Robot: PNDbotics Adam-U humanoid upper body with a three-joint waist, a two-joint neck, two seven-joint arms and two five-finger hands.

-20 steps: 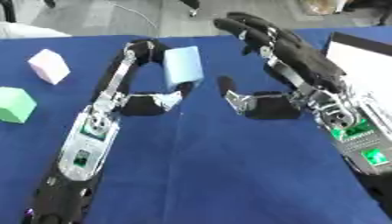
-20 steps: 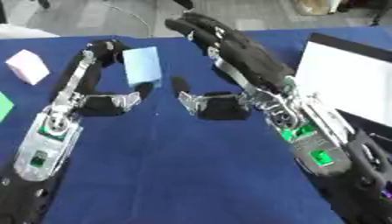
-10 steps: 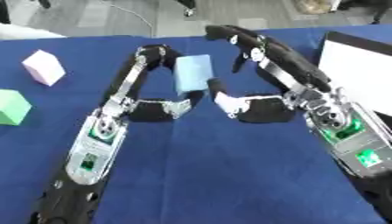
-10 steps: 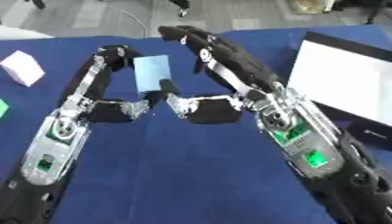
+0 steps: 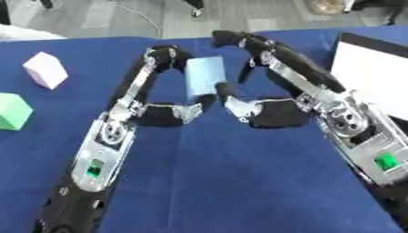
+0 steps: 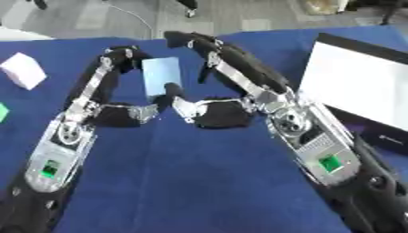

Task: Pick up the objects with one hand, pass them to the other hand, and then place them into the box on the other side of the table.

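Both views looked steeply down from the robot's head onto the blue cloth-covered table [image 5: 239, 182], close enough that the two black-and-silver arms filled most of each picture. The far table edge lay near the top, with grey floor beyond it. The left eye view sat slightly leftward: it showed the green block [image 5: 12, 111] left of the pale blue flat block [image 5: 205, 79], while the right eye view cut it at the edge and showed more of the white open box [image 6: 363, 86] to the right. Both shared the table's middle.
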